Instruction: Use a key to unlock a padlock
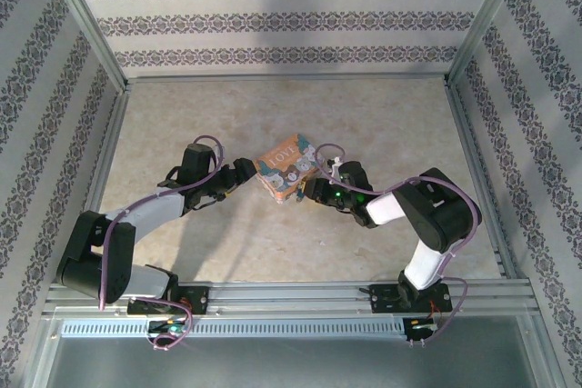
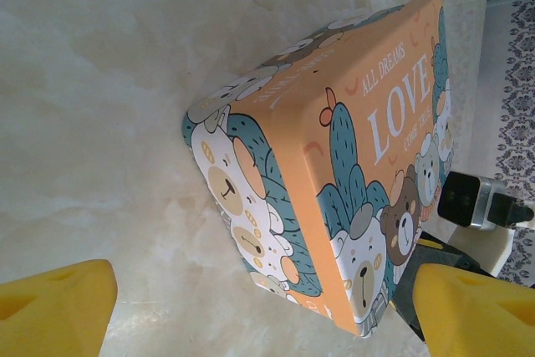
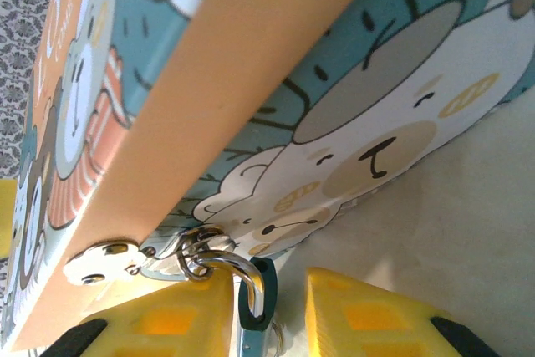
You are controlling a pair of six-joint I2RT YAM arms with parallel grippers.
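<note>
Left gripper [image 1: 244, 173] — low over the pale counter [image 1: 182, 115], yellow fingers [image 2: 54, 311] spread wide, released, holding nothing. Just beyond them sits the orange "LOVE" tin [image 1: 286, 168], printed with bears and cacti, mid-counter between the 2 grippers. Padlock [image 3: 257, 290] hangs at the tin's right side, beside a silver hasp [image 3: 104, 258]: teal body, silvery shackle through a metal loop. Right gripper [image 1: 312, 190] is up against that side — fingers [image 3: 167, 319] a little apart, padlock in the gap. It lies close to 1 finger with clear space to the other. Not clenched.
</note>
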